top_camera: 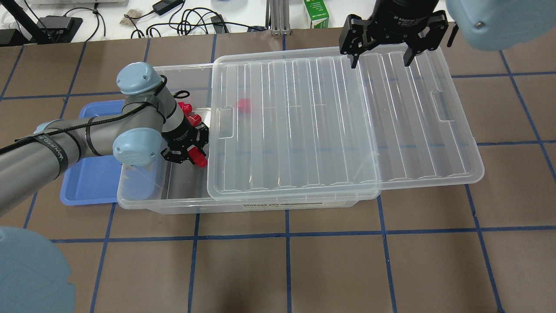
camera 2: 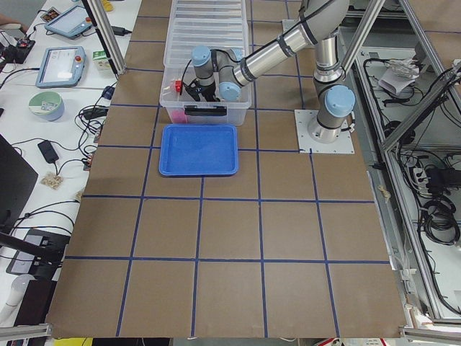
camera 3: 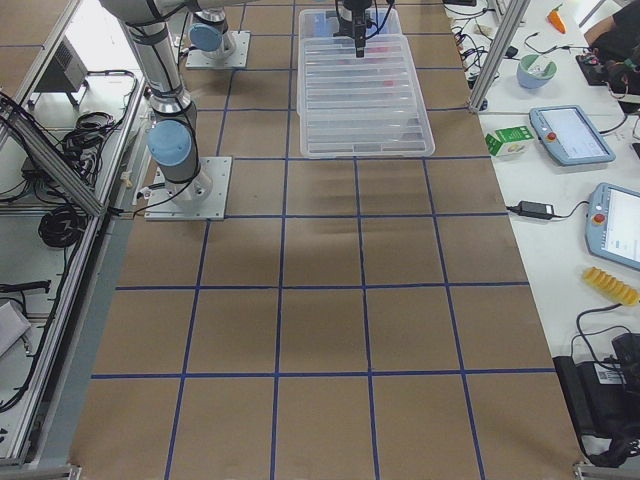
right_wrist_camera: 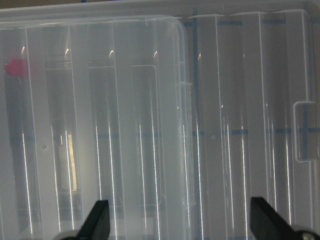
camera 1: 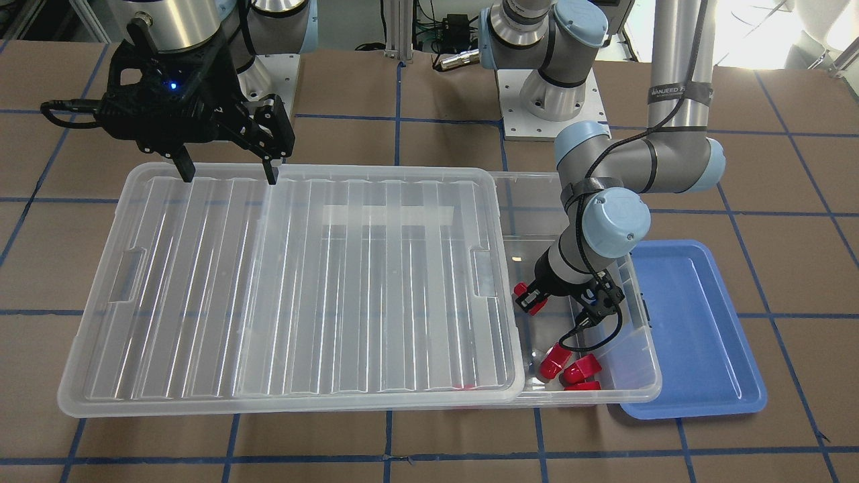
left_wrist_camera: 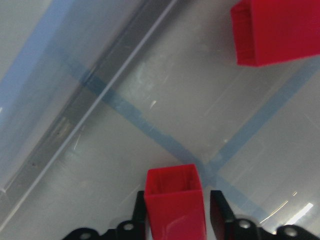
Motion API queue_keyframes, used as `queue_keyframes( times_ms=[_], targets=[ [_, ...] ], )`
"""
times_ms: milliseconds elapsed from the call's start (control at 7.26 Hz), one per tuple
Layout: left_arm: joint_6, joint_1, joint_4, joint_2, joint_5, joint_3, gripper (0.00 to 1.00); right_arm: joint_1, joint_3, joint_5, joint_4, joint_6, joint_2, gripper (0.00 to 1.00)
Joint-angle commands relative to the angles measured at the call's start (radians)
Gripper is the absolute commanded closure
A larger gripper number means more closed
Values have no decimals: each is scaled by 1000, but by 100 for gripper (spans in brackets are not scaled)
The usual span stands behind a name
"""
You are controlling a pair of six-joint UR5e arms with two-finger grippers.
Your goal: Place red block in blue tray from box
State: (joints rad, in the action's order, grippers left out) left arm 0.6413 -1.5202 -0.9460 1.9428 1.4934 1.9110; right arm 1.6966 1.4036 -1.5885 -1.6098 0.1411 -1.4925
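My left gripper (camera 1: 533, 298) reaches into the uncovered end of the clear box (camera 1: 641, 342) and is closing on a red block (camera 1: 520, 290). The left wrist view shows that block (left_wrist_camera: 175, 195) between the two fingers over the box floor. Several more red blocks (camera 1: 570, 369) lie in the box nearby; another one (top_camera: 244, 105) shows through the lid. The blue tray (camera 1: 691, 322) lies beside the box, on the side away from the lid. My right gripper (camera 1: 228, 176) is open and empty, hovering over the far edge of the lid (camera 1: 302, 282).
The ribbed clear lid is slid sideways and covers most of the box, overhanging it on my right side (top_camera: 434, 130). The box wall (top_camera: 143, 182) stands between the block at my left gripper and the blue tray (top_camera: 91, 178). Both arm bases stand behind the box.
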Motion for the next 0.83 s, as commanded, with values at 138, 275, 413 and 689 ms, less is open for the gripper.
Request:
queue_keyframes(
  times_ms=[138, 275, 413, 689],
  targets=[
    [-23, -2, -121, -69, 4, -41, 100, 0, 0, 1, -2, 0, 0, 0],
    [-129, 0, -178, -108, 4, -61, 100, 2, 0, 1, -2, 0, 0, 0],
    [-225, 3, -241, -158, 25, -79, 100, 2, 0, 2, -4, 0, 1, 0],
    [-396, 14, -414, -229, 80, -211, 100, 2, 0, 2, -2, 0, -2, 0]
  ],
)
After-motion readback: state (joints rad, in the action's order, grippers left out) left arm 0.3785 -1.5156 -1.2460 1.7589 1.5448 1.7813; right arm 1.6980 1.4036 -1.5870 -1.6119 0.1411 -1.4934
